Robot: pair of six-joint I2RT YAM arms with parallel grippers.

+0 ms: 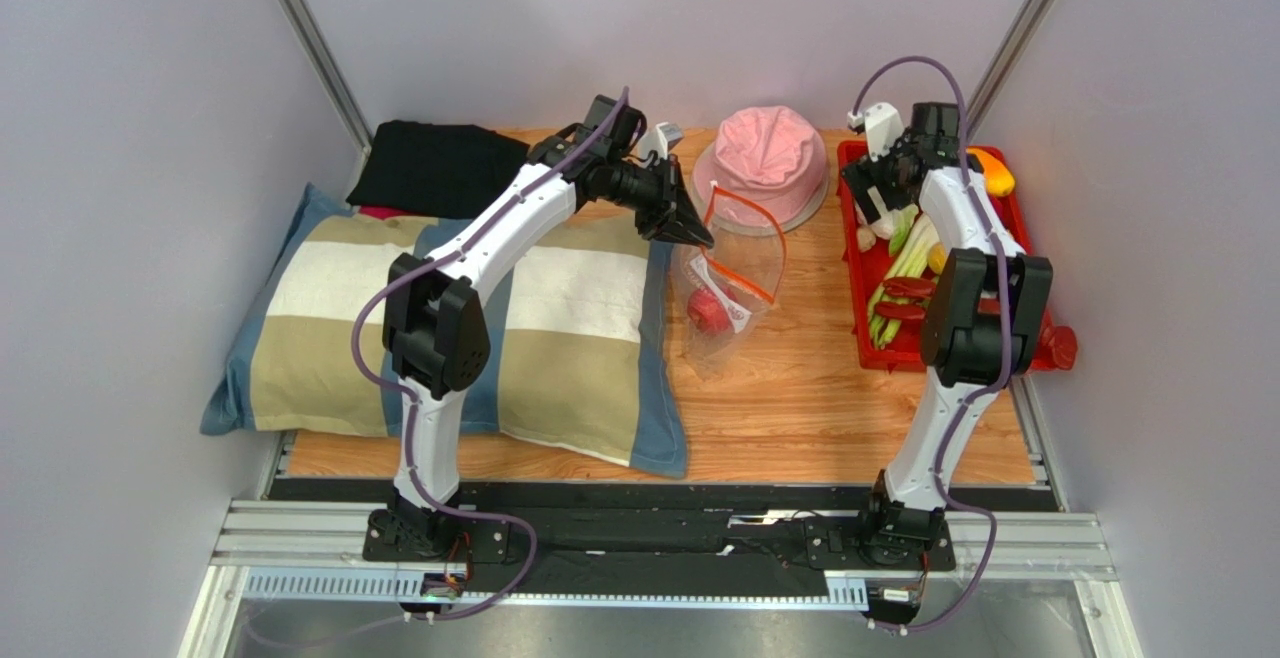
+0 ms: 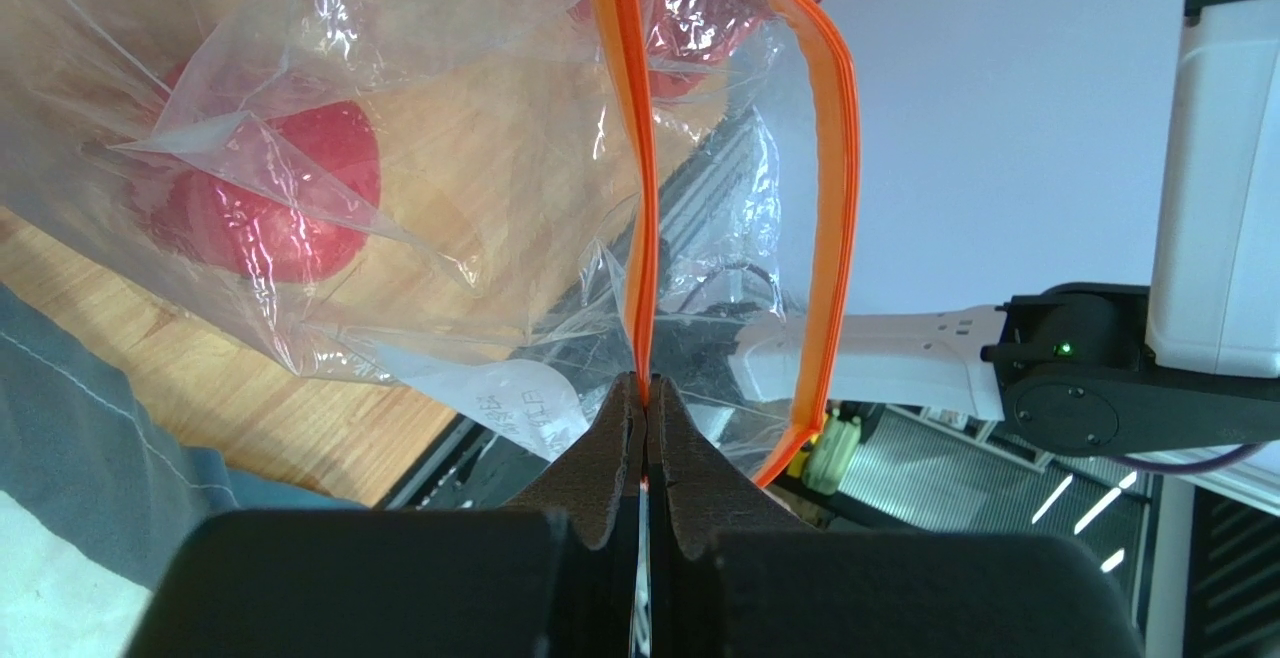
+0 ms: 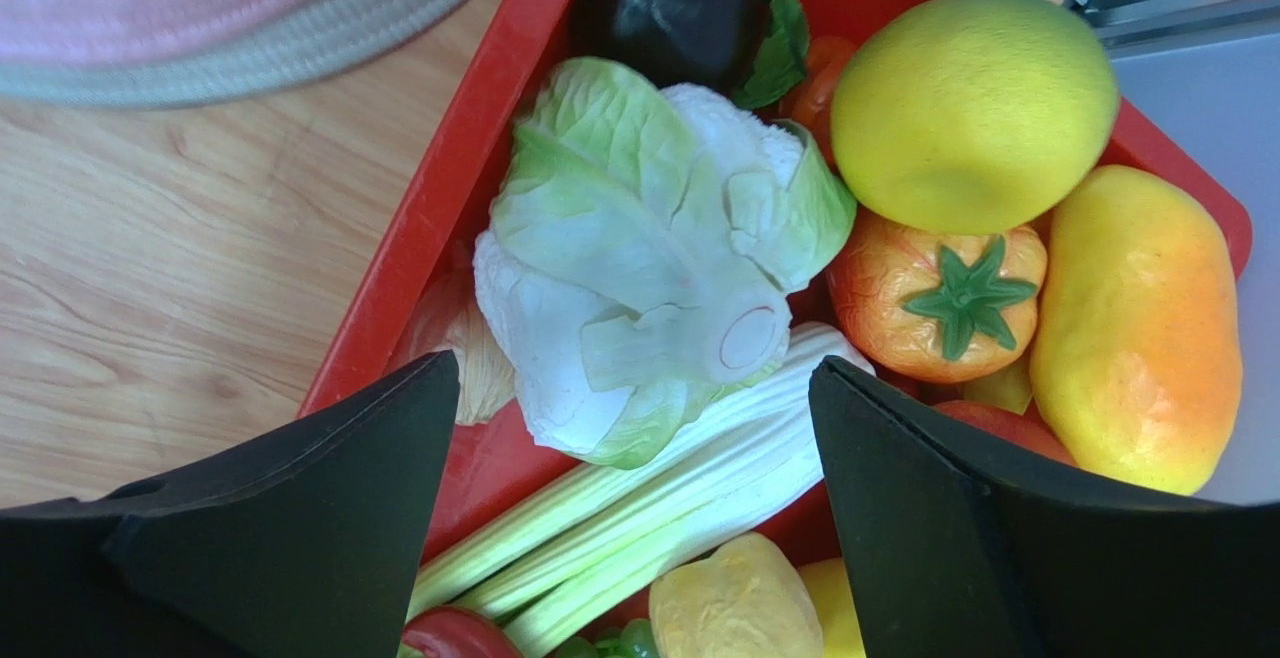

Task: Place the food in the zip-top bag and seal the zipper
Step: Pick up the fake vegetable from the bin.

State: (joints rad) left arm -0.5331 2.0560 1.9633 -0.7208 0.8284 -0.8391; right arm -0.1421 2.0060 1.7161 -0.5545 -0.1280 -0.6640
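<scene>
The clear zip-top bag [image 1: 732, 276] lies mid-table with its mouth raised and open. My left gripper [image 1: 684, 223] is shut on one side of the orange zipper [image 2: 643, 238]; the other strip [image 2: 834, 208] hangs apart. A red food piece [image 2: 278, 193] sits inside the bag [image 2: 451, 133], and also shows in the top view [image 1: 709, 313]. My right gripper [image 3: 631, 373] is open and empty over the red tray [image 3: 436, 223], just above a white-green cabbage [image 3: 646, 238] and celery [image 3: 661, 493]. A lemon [image 3: 969, 111], mango [image 3: 1142, 328] and orange fruit [image 3: 939, 291] lie beside them.
A pink hat [image 1: 766, 156] sits behind the bag, its brim close to the tray's left wall [image 1: 851, 216]. A striped pillow [image 1: 451, 328] fills the left of the table, with black cloth [image 1: 436, 163] behind it. Grey walls close in both sides.
</scene>
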